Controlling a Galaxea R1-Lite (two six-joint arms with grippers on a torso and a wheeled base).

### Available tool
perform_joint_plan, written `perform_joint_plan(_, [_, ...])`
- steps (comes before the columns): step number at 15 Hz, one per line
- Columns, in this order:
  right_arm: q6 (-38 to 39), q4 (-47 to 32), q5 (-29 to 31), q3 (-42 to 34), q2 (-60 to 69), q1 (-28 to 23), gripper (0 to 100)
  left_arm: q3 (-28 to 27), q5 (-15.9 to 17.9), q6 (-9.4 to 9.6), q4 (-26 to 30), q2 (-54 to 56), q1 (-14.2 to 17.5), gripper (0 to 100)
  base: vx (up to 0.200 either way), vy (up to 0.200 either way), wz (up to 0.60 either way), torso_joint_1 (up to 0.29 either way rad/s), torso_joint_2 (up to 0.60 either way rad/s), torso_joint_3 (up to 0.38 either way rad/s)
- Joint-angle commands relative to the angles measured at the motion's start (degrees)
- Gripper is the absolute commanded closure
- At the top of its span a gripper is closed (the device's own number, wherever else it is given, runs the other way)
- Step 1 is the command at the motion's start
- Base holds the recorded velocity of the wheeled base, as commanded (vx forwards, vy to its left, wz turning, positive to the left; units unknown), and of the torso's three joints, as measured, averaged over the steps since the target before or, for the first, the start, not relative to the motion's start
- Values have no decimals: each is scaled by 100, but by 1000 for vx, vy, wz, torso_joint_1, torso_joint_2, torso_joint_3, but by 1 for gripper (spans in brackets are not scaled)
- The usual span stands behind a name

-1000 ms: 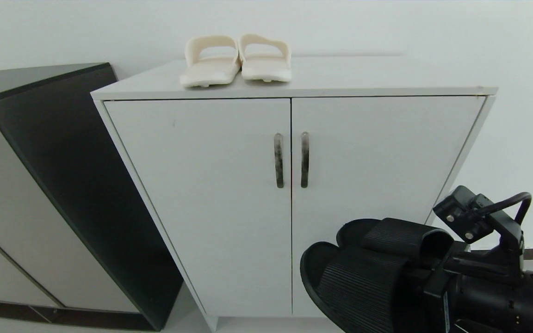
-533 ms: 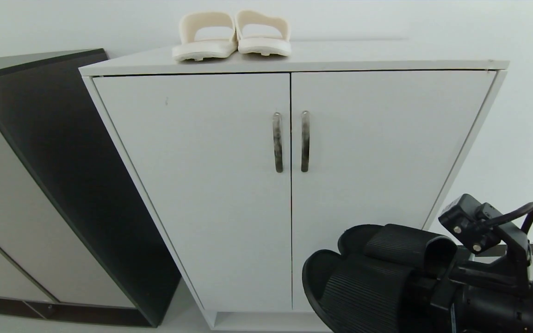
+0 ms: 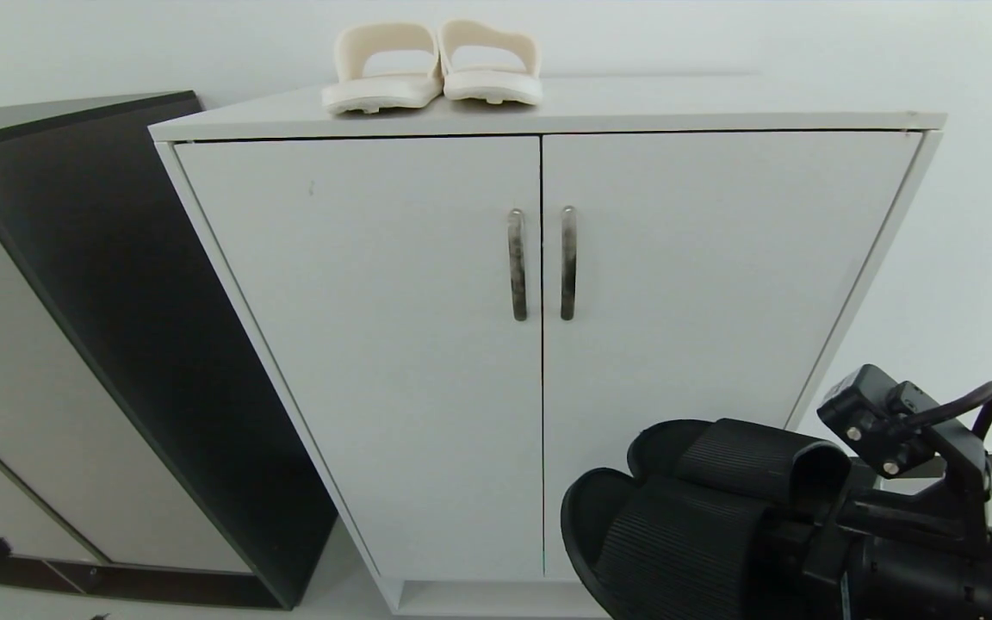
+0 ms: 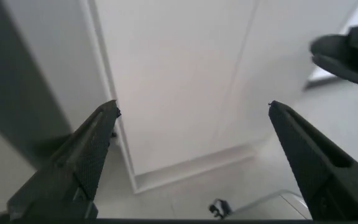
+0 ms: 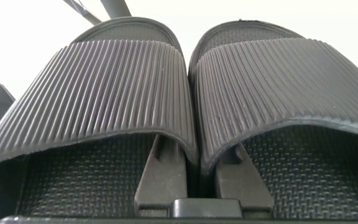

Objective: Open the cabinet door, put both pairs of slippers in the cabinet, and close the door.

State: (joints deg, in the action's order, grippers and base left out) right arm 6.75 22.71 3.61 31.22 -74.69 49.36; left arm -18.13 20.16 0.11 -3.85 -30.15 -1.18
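Currently, white cabinet (image 3: 358, 344) with both doors closed, cream slippers (image 3: 431, 65) on its top near the front edge, right gripper (image 5: 197, 174) clamped on black slippers (image 3: 694, 508) low before the right door, left gripper (image 4: 192, 109) open near the cabinet's bottom left corner.

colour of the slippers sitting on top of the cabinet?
Plain cream. The slippers on the cabinet top show best in the head view.

Black right arm (image 3: 935, 568), textured dark-grey left hand (image 4: 192, 107)
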Motion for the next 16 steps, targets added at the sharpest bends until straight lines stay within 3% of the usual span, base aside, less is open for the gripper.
perform_joint_plan(1, [-7,14,17,-2,42,30,100,-789,726,138,-467,-2144,-655,0,0,0,0,0,0,0])
perform_joint_plan(3, [-7,23,17,-11,78,170,100,-1149,357,77,-880,-2645,-1473,0,0,0,0,0,0,0])
perform_joint_plan(5, [-7,32,17,-11,86,170,100,-1466,-338,-134,-898,-2988,-2483,0,0,0,0,0,0,0])
perform_joint_plan(7, [1,32,26,-19,95,170,100,-1729,-839,-345,-1091,-3331,-3274,0,0,0,0,0,0,0])
perform_joint_plan(8, [1,32,26,-11,95,170,100,-1861,-1032,-363,-1355,-3559,-3538,0,0,0,0,0,0,0])
perform_joint_plan(10, [-7,32,43,-11,130,170,100,-2107,-1102,-354,-1997,-4157,-3828,0,0,0,0,0,0,0])
perform_joint_plan(14, [-174,5,26,-37,315,206,100,-2854,-883,-363,-2102,-4869,-3977,0,0,0,0,0,0,0])
perform_joint_plan(16, [-192,5,26,-72,245,206,100,-3215,-426,-380,-2085,-5168,-3977,0,0,0,0,0,0,0])
